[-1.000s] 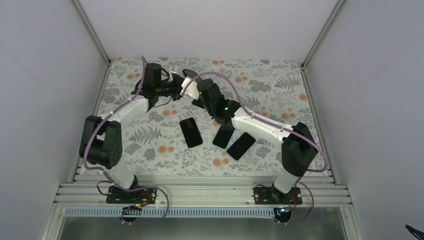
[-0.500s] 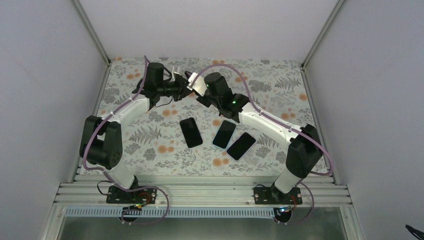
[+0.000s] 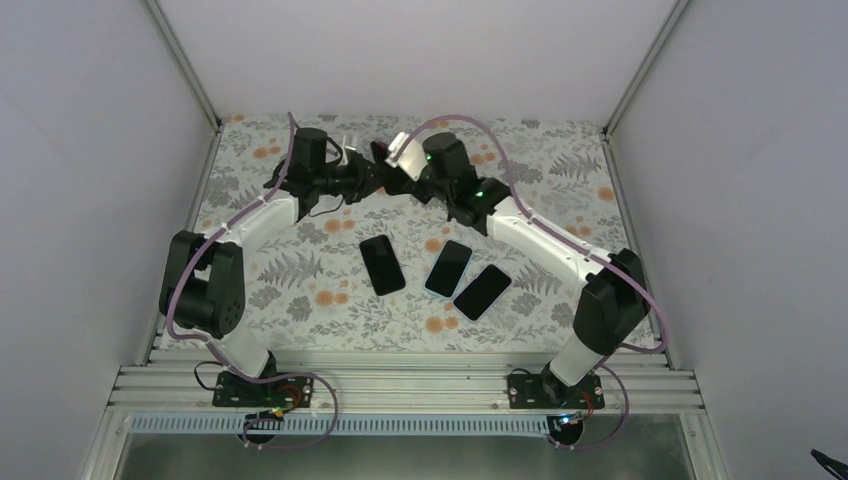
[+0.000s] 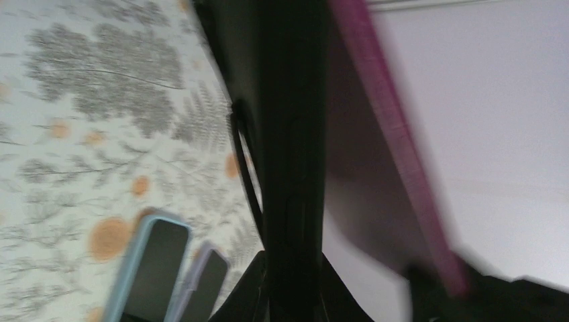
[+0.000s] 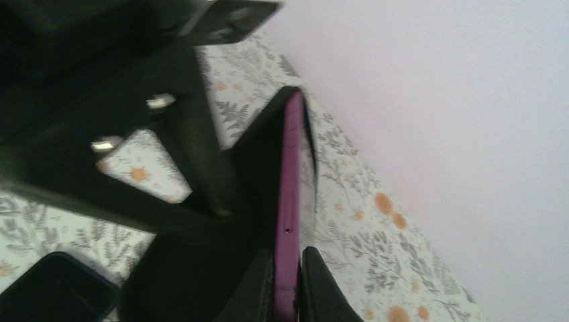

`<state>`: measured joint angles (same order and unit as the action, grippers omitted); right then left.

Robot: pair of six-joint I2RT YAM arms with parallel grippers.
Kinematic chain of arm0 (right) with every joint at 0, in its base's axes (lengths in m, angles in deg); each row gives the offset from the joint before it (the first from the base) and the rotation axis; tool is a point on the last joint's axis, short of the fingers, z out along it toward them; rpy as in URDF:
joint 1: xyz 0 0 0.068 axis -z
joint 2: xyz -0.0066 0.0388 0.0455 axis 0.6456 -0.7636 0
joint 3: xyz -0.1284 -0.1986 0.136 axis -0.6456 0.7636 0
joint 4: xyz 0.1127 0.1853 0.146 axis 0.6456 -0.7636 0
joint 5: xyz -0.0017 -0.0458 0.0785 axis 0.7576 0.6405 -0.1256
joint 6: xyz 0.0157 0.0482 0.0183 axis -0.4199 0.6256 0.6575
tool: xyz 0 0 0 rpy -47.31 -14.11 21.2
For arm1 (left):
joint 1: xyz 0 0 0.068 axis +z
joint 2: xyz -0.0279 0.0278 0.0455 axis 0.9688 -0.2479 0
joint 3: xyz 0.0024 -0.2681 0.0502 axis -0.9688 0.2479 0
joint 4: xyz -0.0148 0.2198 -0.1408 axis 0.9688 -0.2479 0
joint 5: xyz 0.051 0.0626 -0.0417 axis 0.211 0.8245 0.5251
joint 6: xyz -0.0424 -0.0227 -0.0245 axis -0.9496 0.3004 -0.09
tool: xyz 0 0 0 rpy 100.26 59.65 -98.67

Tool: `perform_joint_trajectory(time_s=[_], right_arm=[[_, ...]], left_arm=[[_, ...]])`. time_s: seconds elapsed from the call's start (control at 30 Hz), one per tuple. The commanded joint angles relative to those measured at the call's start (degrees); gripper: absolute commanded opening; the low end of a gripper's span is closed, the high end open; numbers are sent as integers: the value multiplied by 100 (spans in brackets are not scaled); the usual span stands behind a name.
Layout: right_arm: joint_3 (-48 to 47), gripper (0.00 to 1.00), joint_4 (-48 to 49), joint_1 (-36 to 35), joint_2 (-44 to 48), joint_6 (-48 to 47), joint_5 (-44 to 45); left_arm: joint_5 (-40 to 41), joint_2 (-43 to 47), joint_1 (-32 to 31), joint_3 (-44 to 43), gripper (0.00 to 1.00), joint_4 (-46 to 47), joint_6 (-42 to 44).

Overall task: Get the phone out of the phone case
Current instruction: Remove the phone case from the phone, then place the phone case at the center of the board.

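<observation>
Magenta plastic marks the phone case (image 5: 287,221), seen edge-on in the right wrist view with the right gripper (image 5: 287,295) clenched on its rim. The left gripper (image 4: 292,295) is clamped on a dark slab that I take to be the phone (image 4: 292,134). In the left wrist view the magenta shell stands at 3 o'clock of that slab and seems splayed away from it. From above, both are held off the floral surface (image 3: 300,290) at about 12 o'clock of it, where the two arms meet.

As a judgement on handling, the phone is stiff, smooth-sided and glass-faced. It would slip under a light pinch and would not take a drop kindly. It is best gripped across the flat faces near one end, leaving the long edges free. The case looks thin and should flex. Its lip is the place to pull, peeling one corner off first instead of dragging the whole shell straight.

Much is hard to read. Both wrist views are blurred and crowded by black gripper parts, so I cannot tell how much of the phone sits inside the case, nor which corner is free. In the top view the gripper bodies cover the pair almost wholly. Three other phones (image 3: 382,264) lie on the surface toward 6 o'clock of the held pair, well apart from it. Whether they are cased is unclear from above.
</observation>
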<state>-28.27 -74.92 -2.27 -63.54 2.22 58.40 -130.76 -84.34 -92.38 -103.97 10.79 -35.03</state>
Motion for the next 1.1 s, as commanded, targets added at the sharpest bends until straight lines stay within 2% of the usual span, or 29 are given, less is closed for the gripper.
perform_joint_trajectory(time_s=[0.0, 0.23, 0.37, 0.63, 1.07], right_arm=[[-468, 4, 447, 788, 538, 410, 897], [-566, 4, 392, 1041, 615, 495, 794], [-486, 4, 338, 1216, 724, 582, 645], [-137, 4, 264, 1449, 926, 738, 444], [3, 4, 126, 1679, 956, 1006, 131]], left_arm=[[358, 31, 232, 282, 2, -314, 493], [317, -43, 199, 324, 2, -232, 562], [305, -189, 197, 138, 2, -243, 1137], [-68, -1198, 205, -1017, 2, -829, 2588], [-371, -2528, 163, -1577, 2, -1210, 3022]])
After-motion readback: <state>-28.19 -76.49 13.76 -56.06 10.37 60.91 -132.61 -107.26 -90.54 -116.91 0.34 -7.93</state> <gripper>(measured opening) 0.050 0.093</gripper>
